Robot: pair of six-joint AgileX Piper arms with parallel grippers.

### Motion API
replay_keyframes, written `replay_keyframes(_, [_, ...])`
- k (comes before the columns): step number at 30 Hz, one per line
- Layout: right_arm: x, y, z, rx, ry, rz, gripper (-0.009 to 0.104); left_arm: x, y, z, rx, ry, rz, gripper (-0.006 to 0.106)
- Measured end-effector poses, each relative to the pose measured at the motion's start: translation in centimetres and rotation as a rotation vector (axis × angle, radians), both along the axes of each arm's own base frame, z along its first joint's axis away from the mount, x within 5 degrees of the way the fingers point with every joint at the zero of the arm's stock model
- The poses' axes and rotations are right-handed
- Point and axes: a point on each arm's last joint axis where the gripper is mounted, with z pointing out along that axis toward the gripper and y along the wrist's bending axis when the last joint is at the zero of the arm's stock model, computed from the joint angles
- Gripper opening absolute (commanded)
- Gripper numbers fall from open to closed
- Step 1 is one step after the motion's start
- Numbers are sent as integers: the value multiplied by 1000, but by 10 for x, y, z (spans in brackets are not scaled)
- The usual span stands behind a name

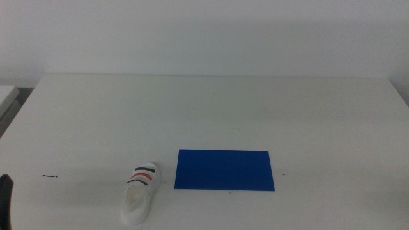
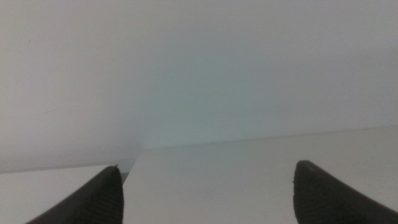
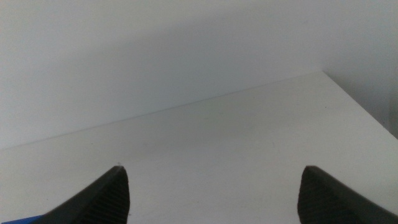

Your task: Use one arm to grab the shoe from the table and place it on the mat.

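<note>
The small white sneaker with dark and red striped straps (image 1: 141, 192) lay lengthwise toward the camera, just left of the flat bright blue mat (image 1: 224, 170), nearer the left gripper (image 2: 205, 193), whose dark jaws, like the right gripper's (image 3: 211, 196), stood spread and empty.

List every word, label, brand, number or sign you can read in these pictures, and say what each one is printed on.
No readable text in any view.
The shoe bears only dark and red stripes, with no letters legible.
The mat is plain blue, and the table is plain white with one small dark mark, not writing.
The left pincer and right pincer, both open, show no lettering.
</note>
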Motion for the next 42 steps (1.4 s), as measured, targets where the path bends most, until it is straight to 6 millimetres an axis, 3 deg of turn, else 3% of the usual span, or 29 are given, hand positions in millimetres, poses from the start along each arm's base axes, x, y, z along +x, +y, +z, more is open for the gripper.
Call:
replay_keyframes(6, [0, 0, 0, 0, 0, 0, 79, 0, 0, 0, 26, 0, 2, 94])
replay_keyframes(24, [0, 0, 0, 0, 0, 0, 79, 4, -1, 0, -128, 114, -5, 94])
replay_keyframes(26, [0, 0, 0, 0, 0, 0, 79, 14, -1, 15, -143, 232, -7, 94])
replay_keyframes(31, [0, 0, 0, 0, 0, 0, 79, 56, -8, 89, -144, 585, -51, 94])
replay_keyframes(34, [0, 0, 0, 0, 0, 0, 79, 83, -12, 115, -147, 806, -67, 94])
replay_keyframes(38, [0, 0, 0, 0, 0, 0, 79, 122, -20, 129, -170, 1061, -100, 94])
replay_keyframes(42, [0, 0, 0, 0, 0, 0, 79, 157, -47, 116, -142, 1270, -117, 94])
